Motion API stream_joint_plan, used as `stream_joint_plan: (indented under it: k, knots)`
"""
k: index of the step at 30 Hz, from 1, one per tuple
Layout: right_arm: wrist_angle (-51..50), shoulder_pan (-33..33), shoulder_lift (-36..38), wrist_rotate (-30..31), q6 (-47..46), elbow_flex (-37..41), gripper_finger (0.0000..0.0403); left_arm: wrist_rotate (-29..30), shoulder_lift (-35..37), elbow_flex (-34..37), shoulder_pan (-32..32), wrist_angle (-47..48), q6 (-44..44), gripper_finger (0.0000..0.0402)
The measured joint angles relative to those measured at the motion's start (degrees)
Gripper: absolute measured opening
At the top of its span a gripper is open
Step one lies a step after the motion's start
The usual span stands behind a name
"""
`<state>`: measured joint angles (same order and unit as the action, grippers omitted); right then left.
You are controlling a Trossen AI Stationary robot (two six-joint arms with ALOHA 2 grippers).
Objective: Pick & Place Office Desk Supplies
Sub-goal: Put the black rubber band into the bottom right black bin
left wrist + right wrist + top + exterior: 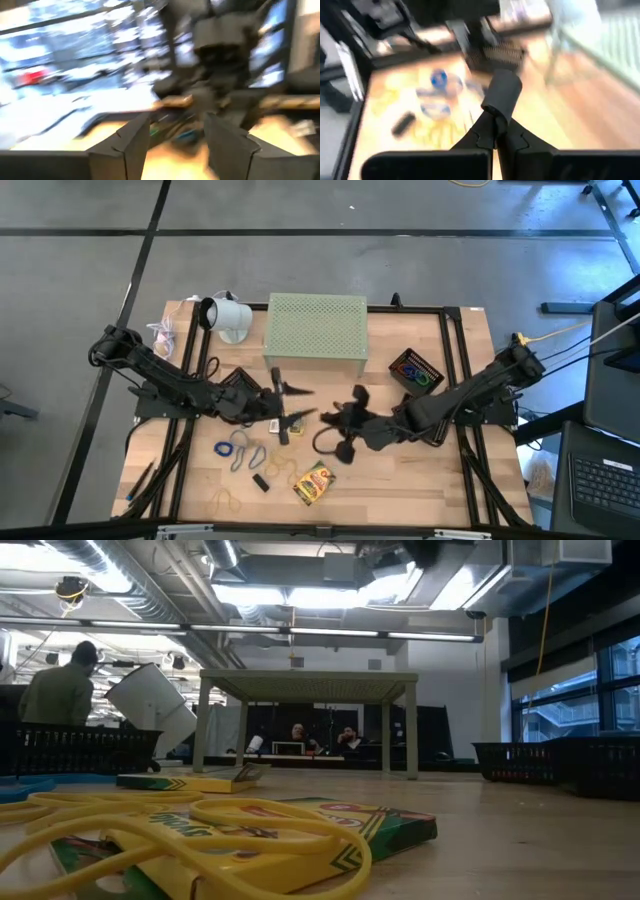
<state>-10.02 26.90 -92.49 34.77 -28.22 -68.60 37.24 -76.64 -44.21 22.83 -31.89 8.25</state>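
Above the table's middle, my right gripper (496,131) is shut on a small dark rounded piece (502,92); in the high view it (328,420) reaches in from the right. My left gripper (172,145) stands open just left of it (298,405), with nothing between its fingers. Loose supplies lie on the wood below: blue clip rings (225,448), grey rings (250,456), yellow rubber bands (281,466), a black piece (260,482) and a yellow-green crayon box (315,483). The low view shows the bands (200,830) and the box (330,825), but no gripper. My right gripper pinches one end of the dark piece (495,116) between its two fingertips. The rest of the piece sticks out beyond the tips. The fingers come from the table's right side, slanting down. The piece is clear of the table.
A pale green perforated stand (315,328) is at the back middle, with a white cup (228,315) to its left. A black mesh tray with coloured items (415,370) sits at the right, and another tray (235,383) lies under my left arm. People are in the room behind (60,690).
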Motion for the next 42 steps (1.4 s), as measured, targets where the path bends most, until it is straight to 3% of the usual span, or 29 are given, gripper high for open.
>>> stream_joint_plan:
  k: [3,6,12,17,23,30,34,38,42]
  knots:
    - [-13.05,-0.46,2.35,-2.69,-10.44,0.0,0.0003,8.22,0.0,0.0,0.0,5.42,-0.49,0.0192]
    - [-25.52,-0.47,3.76,-6.83,-20.83,0.0,0.0003,12.32,0.0,0.0,0.0,11.09,-3.68,0.0193]
    - [-49.28,-0.45,4.22,-17.11,-40.31,0.0,0.0003,11.31,0.0,0.0,0.0,18.97,-10.94,0.0193]
    - [-61.17,-0.51,4.2,-23.25,-49.7,0.0,0.0002,6.14,0.0,0.0,0.0,20.1,-15.11,0.0193]
    - [-63.24,-0.51,4.2,-28.45,-53.88,1.62,0.0003,0.18,0.0,0.0,1.54,20.13,-16.06,0.0193]
    - [-63.32,-0.99,4.2,-31.7,-54.06,7.78,0.0014,-0.99,0.0,0.0,5.57,20.15,-16.08,0.0193]
    - [-63.3,-1.1,4.2,-30.44,-56.54,9.69,0.0021,-0.96,0.03,0.0,7.51,20.15,-16.09,0.0193]
    - [-63.23,-1.1,4.2,-30.12,-56.84,9.88,0.0051,-0.49,0.09,0.0,8.67,20.85,-16.96,0.0194]
    - [-63.19,-1.1,4.2,-29.27,-56.77,9.88,0.0099,-0.48,0.09,0.0,9.03,27.31,-22.65,0.0194]
